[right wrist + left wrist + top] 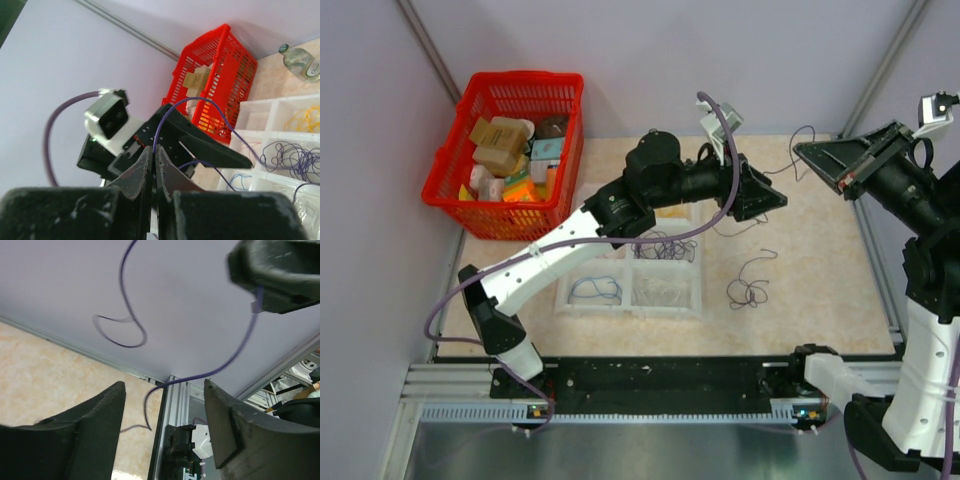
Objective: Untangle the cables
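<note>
One thin purple cable is pinched in the closed jaws of the right gripper, near the left gripper with jaws wide apart, while other cables lie in the white divided tray and a loose loop lies on the bench.

Plain pale lilac walls enclose a beige marbled tabletop. Grey metal struts stand in the corners, and an aluminium rail runs along the near edge.
</note>
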`<state>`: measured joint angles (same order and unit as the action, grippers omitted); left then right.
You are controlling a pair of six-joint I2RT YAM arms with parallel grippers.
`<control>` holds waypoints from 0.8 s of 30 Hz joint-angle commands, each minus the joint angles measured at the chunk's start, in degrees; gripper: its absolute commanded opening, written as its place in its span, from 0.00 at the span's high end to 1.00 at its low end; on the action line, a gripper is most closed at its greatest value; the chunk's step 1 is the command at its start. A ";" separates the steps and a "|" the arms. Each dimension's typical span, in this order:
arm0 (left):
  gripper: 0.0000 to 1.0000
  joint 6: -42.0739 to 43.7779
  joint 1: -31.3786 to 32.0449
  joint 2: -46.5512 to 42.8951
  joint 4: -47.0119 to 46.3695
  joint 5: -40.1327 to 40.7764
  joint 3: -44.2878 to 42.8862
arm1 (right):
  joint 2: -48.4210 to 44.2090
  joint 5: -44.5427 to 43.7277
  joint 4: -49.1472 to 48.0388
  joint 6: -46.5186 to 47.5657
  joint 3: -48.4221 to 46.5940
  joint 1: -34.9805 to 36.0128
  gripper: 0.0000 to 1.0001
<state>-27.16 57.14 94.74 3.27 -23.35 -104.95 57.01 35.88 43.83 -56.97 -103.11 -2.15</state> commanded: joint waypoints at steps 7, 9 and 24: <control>1.00 3.68 -0.02 -2.53 2.96 1.64 -1.41 | -3.40 2.27 -5.69 -0.35 5.63 -0.31 1.00; 1.00 5.61 -0.02 -5.25 4.20 3.31 -0.09 | -4.45 2.00 -5.25 2.99 8.78 -0.31 1.00; 1.00 4.31 -13.20 -10.19 13.53 2.70 -4.57 | -19.39 -1.33 7.04 24.44 39.20 -0.31 0.26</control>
<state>-21.32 45.54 86.39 18.04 -18.59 -107.59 41.58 37.10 47.27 -39.16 -66.15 -2.17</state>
